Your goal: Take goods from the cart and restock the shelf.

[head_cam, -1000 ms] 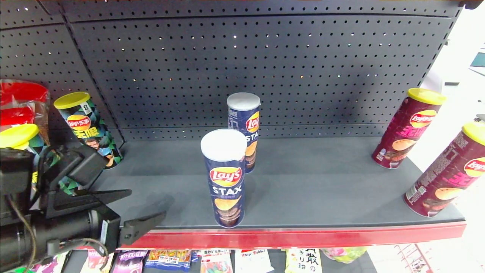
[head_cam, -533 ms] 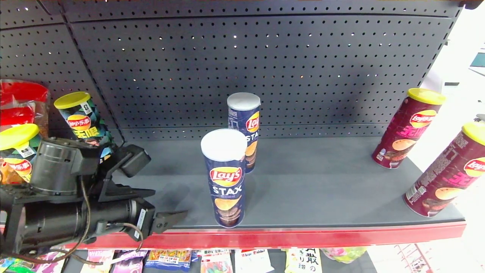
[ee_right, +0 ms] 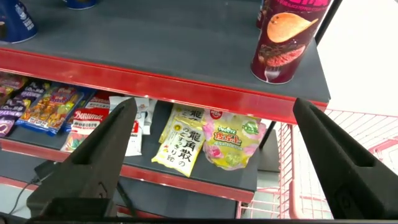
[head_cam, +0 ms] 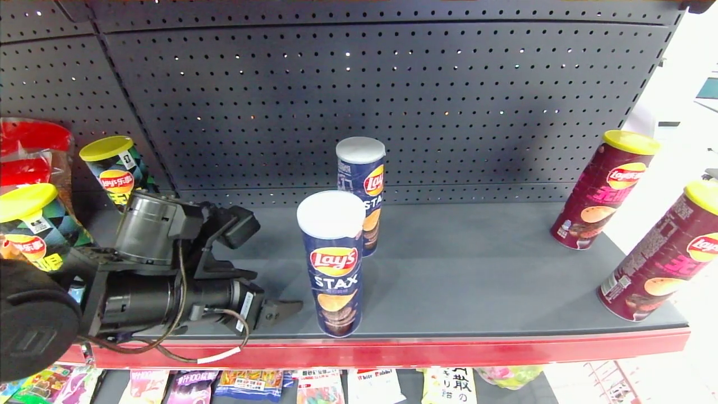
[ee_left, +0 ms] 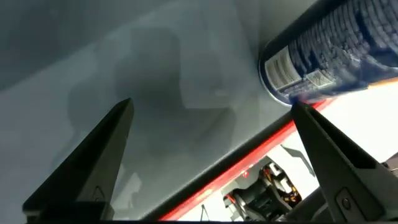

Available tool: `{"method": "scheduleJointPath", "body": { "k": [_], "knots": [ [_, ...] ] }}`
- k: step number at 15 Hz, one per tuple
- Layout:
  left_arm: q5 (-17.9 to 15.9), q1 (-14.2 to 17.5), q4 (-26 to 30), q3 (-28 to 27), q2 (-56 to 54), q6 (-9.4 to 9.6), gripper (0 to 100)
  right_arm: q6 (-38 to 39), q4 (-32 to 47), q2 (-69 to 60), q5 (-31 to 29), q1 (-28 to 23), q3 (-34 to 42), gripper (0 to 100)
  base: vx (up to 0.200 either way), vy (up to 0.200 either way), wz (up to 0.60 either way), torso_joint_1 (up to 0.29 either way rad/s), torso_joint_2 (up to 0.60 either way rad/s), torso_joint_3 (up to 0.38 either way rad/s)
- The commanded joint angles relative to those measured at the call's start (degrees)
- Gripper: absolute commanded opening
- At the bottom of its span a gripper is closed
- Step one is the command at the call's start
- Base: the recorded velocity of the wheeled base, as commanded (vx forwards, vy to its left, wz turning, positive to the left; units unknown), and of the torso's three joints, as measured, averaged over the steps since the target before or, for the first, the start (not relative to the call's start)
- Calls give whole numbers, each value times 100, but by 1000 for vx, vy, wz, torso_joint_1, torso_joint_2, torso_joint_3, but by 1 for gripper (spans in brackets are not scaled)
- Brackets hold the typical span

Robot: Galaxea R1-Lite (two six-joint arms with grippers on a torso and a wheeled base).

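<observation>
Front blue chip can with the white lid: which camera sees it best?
The head view: the front blue can stands whole there, lid to base, upright at the front edge of the shelf. The left wrist view catches its lower end; the right wrist view, a bit of its base.

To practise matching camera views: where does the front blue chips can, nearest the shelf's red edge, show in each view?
Head view: the front blue can stands mid-shelf, before a second blue can.
Left wrist view: its base lies close by one fingertip of the open left gripper.
Right wrist view: its lower part, cropped, shares the shelf with a maroon can.
Shared landmark: the red shelf edge.
</observation>
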Motion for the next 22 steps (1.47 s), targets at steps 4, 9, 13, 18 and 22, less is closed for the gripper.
{"method": "scheduleJointPath", "body": {
  "k": [4,9,13,18,22],
  "knots": [
    [1,-44,-2,-414,507,99,100,9,5,39,-6,2,-2,100,0,0,0,0,0,0],
    [1,-97,-2,-643,709,134,100,9,14,39,-6,2,7,100,0,0,0,0,0,0],
    [1,-106,-2,-907,876,134,100,9,14,39,-14,2,7,100,0,0,0,0,0,0],
    [10,-159,-2,-880,859,125,100,18,14,39,-6,2,7,100,0,0,0,0,0,0],
    [89,-150,-2,-898,841,134,100,27,5,39,-14,2,7,100,0,0,0,0,0,0]
  ]
}}
